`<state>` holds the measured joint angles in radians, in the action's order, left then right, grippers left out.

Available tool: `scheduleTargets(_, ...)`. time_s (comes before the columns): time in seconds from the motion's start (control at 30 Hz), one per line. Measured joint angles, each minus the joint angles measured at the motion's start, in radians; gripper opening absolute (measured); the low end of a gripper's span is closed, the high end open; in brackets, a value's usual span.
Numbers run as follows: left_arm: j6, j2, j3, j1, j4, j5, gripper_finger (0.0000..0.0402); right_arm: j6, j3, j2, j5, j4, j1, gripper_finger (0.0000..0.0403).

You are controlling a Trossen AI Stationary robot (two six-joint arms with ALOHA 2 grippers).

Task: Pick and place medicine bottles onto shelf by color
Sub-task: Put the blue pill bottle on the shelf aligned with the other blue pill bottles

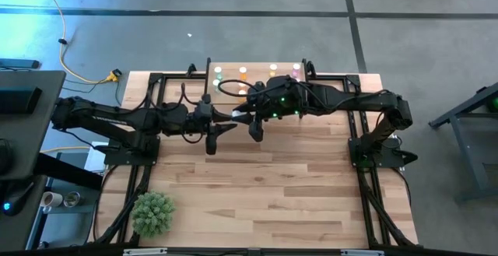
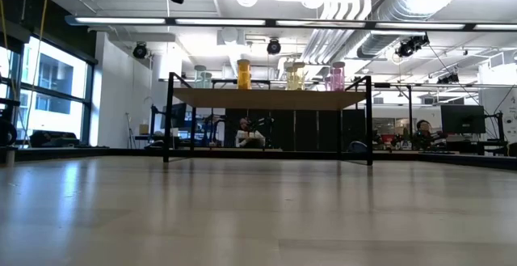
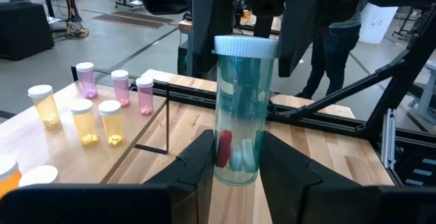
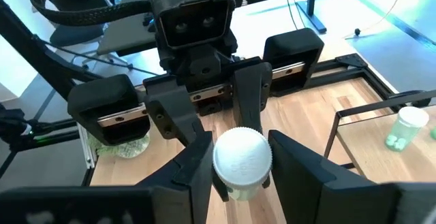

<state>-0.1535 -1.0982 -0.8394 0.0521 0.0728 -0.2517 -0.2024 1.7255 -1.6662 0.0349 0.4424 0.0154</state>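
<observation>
The left gripper (image 3: 235, 166) was clamped on a green medicine bottle (image 3: 240, 115) held upright above the table (image 1: 272, 186), near the shelf (image 1: 261, 81). The right gripper (image 4: 235, 166) flanked its white cap (image 4: 242, 157), fingers slightly parted.

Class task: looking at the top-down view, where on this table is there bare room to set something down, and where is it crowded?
Free: the wide bare tabletop between the two arms and the near edge, right of the plant. Crowded: the far strip, where the shelf carries bottles and both grippers meet around the green bottle.
</observation>
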Motion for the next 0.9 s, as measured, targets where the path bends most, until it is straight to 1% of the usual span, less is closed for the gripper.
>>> scheduleTargets(0.2,0.0,0.024,0.001,0.001,-0.007,-0.006,0.009,0.0,0.001,0.002,0.011,-0.01,0.012,0.0124)
scheduleTargets(0.47,0.0,0.026,0.001,0.0,-0.006,-0.004,0.009,0.0,0.002,0.003,0.025,-0.005,0.012,0.0127)
scheduleTargets(0.57,0.0,0.026,0.001,0.0,-0.005,-0.004,0.009,-0.013,0.002,0.003,0.03,0.0,0.012,0.0143)
scheduleTargets(0.77,-0.001,0.026,0.001,0.0,-0.002,-0.022,0.009,-0.014,0.002,0.003,0.034,-0.008,0.012,0.0198)
scheduleTargets(0.9,0.0,0.026,0.001,0.0,0.005,-0.035,0.009,-0.001,0.002,0.01,0.034,-0.015,0.016,0.0215)
